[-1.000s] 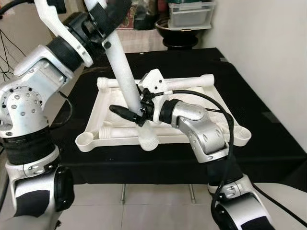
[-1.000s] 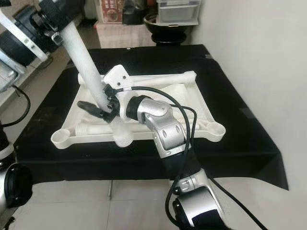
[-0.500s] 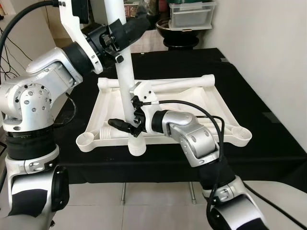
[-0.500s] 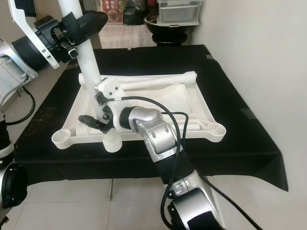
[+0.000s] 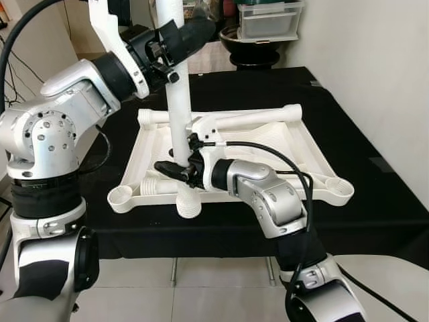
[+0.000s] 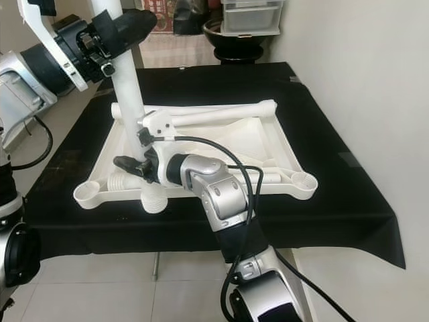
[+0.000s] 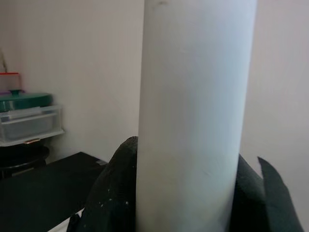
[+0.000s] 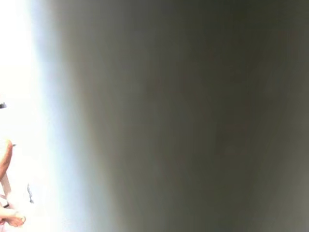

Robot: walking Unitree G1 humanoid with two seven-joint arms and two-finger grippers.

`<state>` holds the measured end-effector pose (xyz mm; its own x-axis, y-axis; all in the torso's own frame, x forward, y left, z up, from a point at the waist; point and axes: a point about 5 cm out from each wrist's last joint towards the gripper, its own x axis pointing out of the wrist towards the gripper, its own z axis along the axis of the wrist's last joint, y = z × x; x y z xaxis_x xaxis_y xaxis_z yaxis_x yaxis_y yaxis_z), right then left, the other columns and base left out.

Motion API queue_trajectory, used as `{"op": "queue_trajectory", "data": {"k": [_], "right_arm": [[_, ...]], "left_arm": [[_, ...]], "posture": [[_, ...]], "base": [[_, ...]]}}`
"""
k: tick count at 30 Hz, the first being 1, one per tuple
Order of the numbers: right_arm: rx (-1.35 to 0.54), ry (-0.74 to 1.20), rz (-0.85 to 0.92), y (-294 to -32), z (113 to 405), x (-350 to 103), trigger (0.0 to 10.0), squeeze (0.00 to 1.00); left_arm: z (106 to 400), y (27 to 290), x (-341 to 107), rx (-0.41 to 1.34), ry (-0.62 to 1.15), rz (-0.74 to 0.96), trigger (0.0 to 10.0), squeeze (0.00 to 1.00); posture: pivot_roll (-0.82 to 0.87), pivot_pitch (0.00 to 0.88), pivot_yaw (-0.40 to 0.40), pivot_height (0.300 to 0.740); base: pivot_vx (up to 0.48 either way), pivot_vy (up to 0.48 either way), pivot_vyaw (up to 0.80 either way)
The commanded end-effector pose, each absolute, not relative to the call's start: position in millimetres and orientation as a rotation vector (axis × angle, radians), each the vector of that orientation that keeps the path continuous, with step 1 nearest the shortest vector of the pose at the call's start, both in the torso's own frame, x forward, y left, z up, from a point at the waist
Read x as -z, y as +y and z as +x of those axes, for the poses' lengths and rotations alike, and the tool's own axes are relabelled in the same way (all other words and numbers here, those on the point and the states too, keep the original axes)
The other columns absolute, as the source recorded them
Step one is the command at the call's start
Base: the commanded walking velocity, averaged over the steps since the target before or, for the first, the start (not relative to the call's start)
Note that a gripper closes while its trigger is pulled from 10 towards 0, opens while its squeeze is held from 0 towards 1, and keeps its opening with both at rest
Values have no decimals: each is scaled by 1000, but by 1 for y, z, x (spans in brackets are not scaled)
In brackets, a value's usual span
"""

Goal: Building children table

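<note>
Leg [image 5: 179,121] upright between both pincers

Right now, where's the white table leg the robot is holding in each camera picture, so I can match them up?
Left eye view: table leg stands upright, left of centre, above the tabletop.
Right eye view: table leg, upper left.
Left wrist view: table leg, a broad central column.
Right wrist view: a blurred surface; cannot tell.
Shared landmark: the tabletop's near-right corner socket.
</note>
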<state>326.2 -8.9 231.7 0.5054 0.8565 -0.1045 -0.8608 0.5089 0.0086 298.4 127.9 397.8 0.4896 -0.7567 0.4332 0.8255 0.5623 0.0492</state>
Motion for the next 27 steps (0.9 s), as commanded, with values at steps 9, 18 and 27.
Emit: {"op": "queue_trajectory", "data": {"k": [9,18,27], "right_arm": [[-1161,34,56,20,311,-240,0,0],[-902,-21,78,-14,346,-250,0,0],[-506,-128,183,-68,381,-269,0,0]], "left_arm": [[281,116,-422,1119,-615,-255,10000,1000],[272,171,-449,903,-764,-259,10000,1000],[232,213,-464,643,-923,-227,10000,1000]], "posture": [[30,0,41,740],[32,0,36,740],[48,0,16,740]], "base": [[0,0,0],[0,0,0],[0,0,0]]}}
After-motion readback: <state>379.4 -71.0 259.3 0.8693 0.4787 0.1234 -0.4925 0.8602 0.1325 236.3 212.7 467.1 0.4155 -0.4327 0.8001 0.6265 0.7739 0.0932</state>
